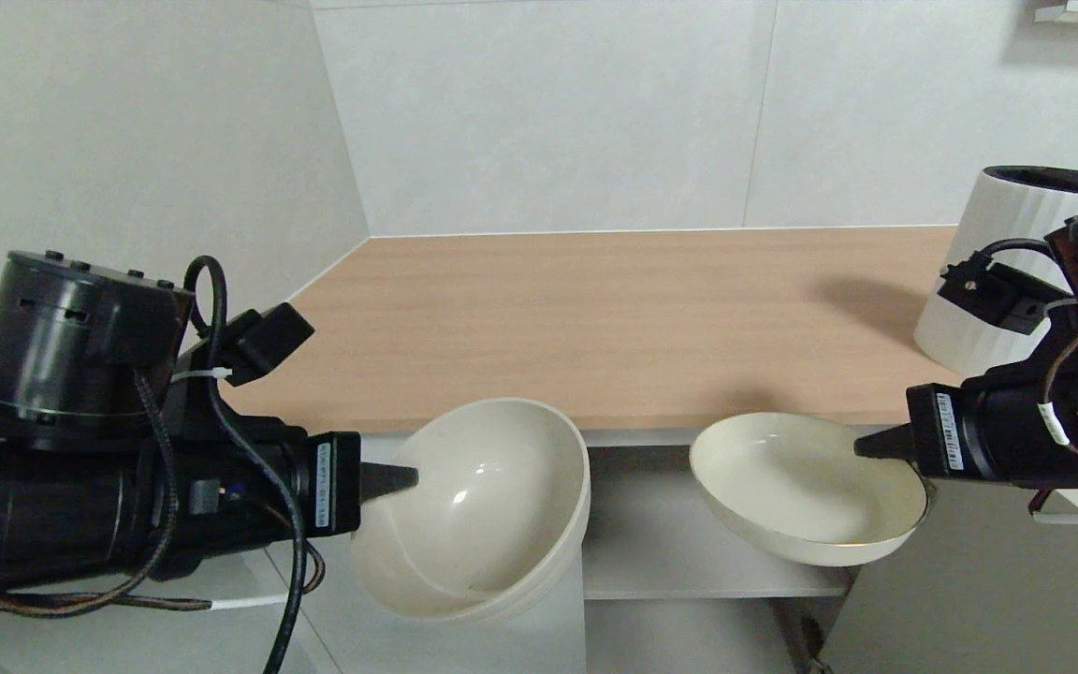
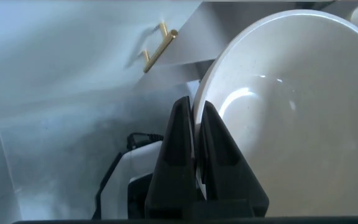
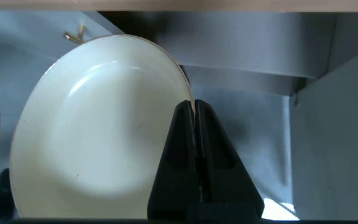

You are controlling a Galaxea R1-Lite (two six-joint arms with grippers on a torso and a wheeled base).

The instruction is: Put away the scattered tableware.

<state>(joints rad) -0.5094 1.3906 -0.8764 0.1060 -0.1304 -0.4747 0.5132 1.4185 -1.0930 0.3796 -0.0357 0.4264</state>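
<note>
Pinching bowl (image 1: pixel 483 515) rim, left end effector (image 1: pixel 399 479), right end effector (image 1: pixel 866 445) clamped on dish (image 1: pixel 801 487), canister (image 1: pixel 997 243) partly hidden

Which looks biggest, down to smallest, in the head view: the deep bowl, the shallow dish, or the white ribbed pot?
1. Deep bowl.
2. Shallow dish, nearly as wide, less tall.
White ribbed pot: unranked; farther off, partly hidden and cut by the picture's edge.

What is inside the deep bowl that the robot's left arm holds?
Nothing is in the deep bowl: its inside is bare and shiny, with a spot of light. Only the bit of rim pinched by the left gripper is covered.
</note>
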